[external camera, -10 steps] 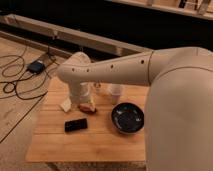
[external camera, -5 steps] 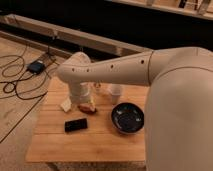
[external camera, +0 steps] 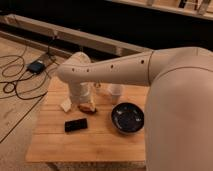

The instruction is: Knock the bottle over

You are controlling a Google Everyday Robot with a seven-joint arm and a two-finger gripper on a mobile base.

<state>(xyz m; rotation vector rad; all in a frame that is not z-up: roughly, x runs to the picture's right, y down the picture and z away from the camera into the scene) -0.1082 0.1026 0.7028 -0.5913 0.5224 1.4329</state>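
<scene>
Bottle (external camera: 97, 89) apparently still upright at the back of the tabletop (external camera: 100, 146), with the knock not yet delivered.
The gripper (external camera: 83, 100) hung well above the tabletop, under the bent arm (external camera: 110, 70); whether it was open or closed could not be told. A short sideways sweep looked to be next. The cup (external camera: 115, 93) close beside the bottle risked being hit too; a dark bowl (external camera: 127, 118), a black phone (external camera: 76, 125) and a snack (external camera: 88, 107) lay nearer the front.

You have a black bowl (external camera: 127, 118) and a flat black phone (external camera: 76, 125) on the wooden tabletop (external camera: 100, 145), with a whitish cup (external camera: 115, 93) behind the bowl.
</scene>
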